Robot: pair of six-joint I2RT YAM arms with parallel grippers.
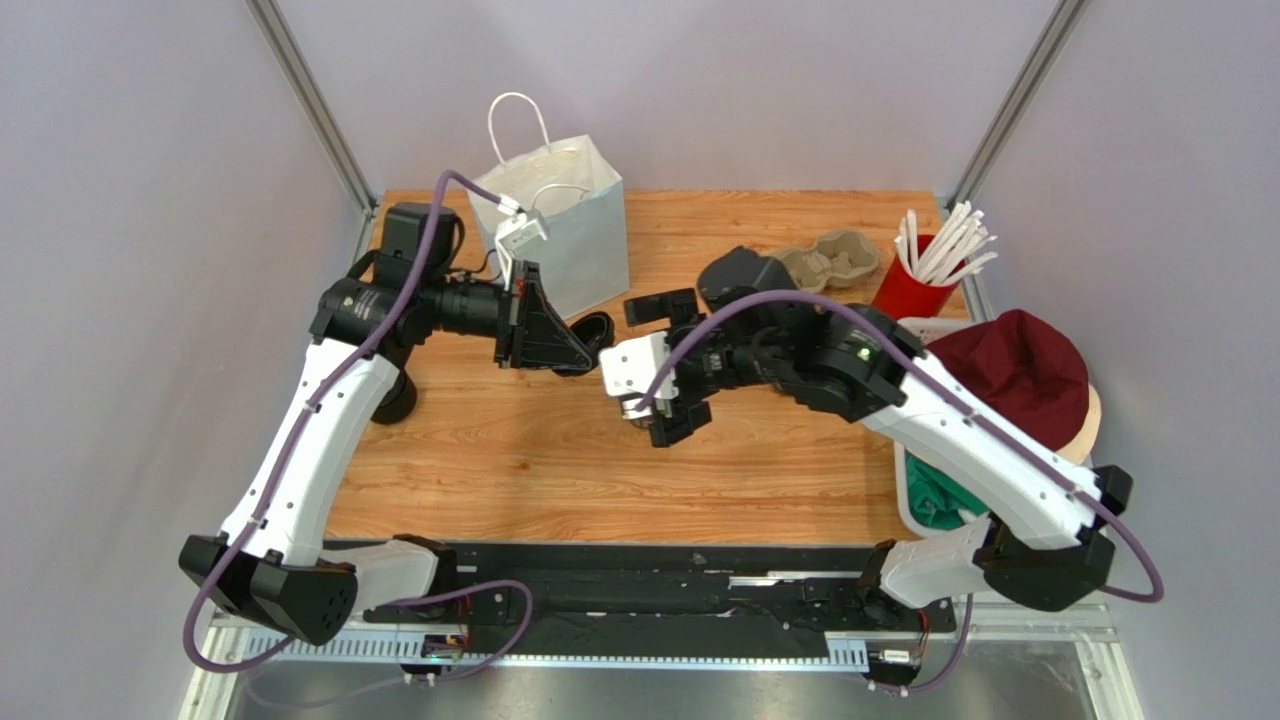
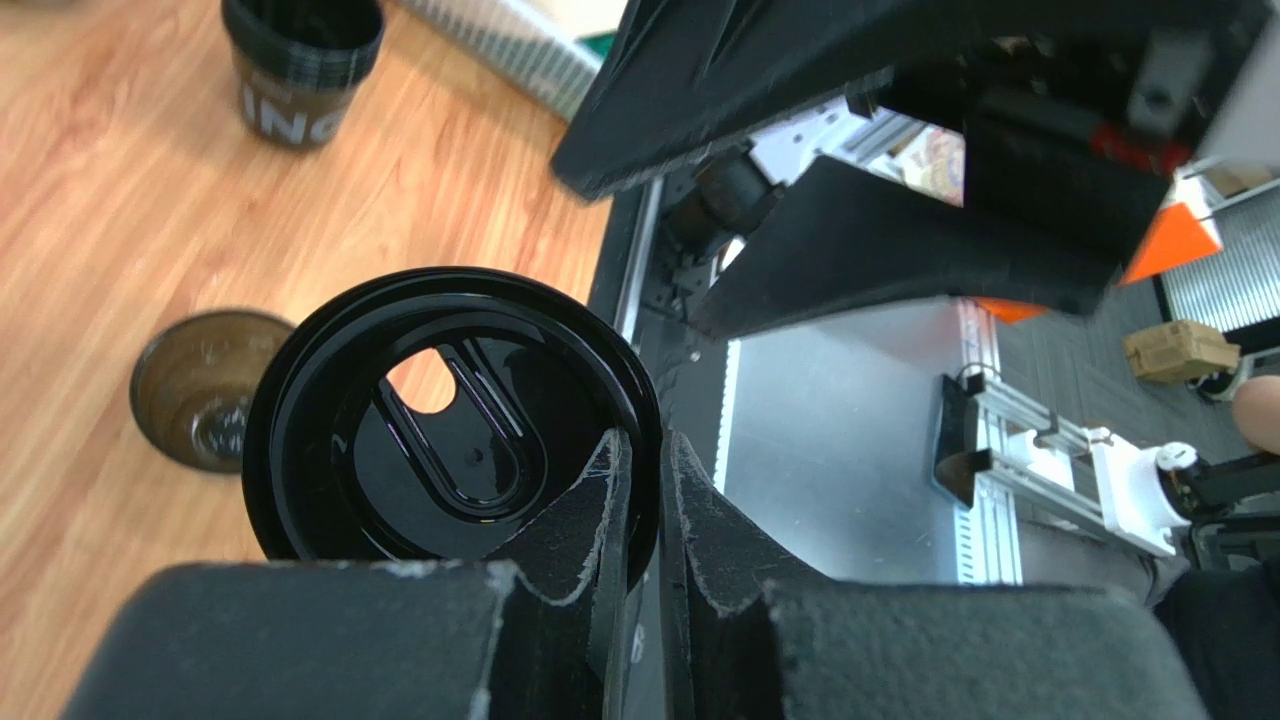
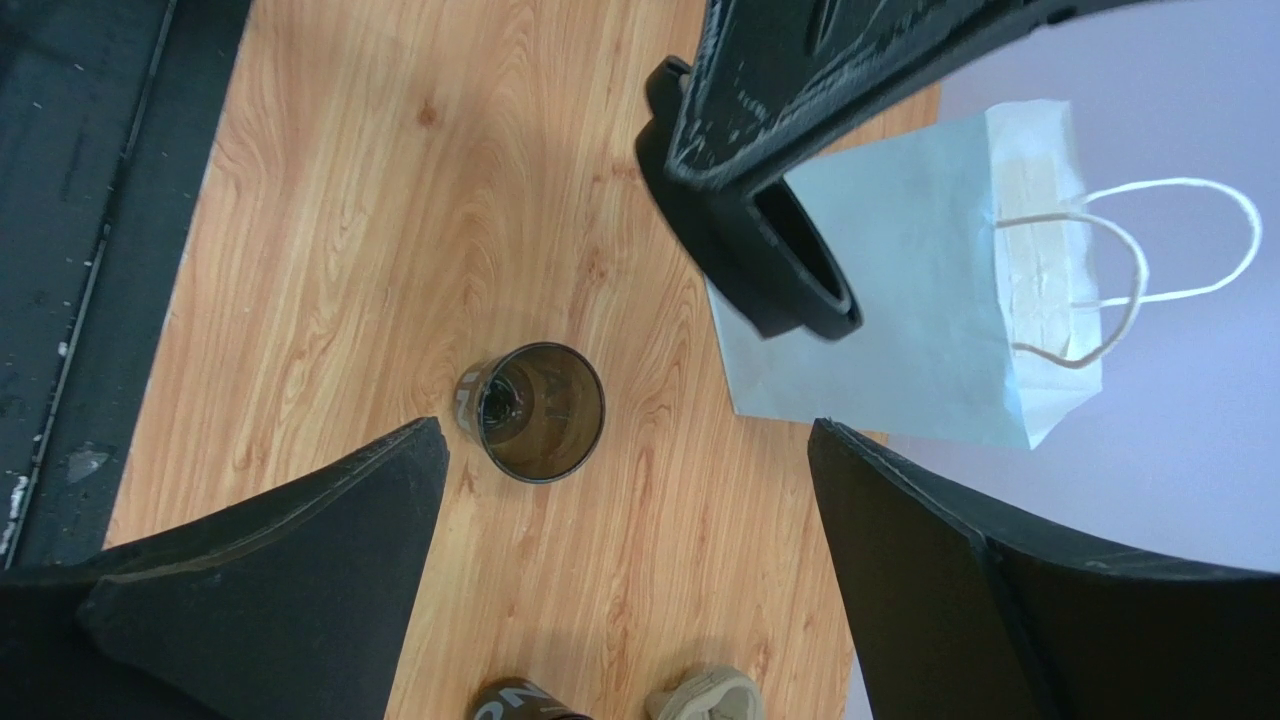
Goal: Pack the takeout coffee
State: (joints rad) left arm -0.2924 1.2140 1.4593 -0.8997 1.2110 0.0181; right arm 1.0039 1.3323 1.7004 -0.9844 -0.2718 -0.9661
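Lid (image 2: 451, 435) glossy black, frame centre. Cup (image 2: 301, 68) black, white lettering, upper left. Table (image 2: 90, 225) orange-brown wood grain. Bag (image 1: 559, 225) white. Straw cup (image 1: 906, 288) red.

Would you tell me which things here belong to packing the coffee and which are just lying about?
For the job:
open coffee cup
black lid, pinched in the left gripper
white paper bag
probably the cup carrier

Lying about:
red cup of straws
maroon cap
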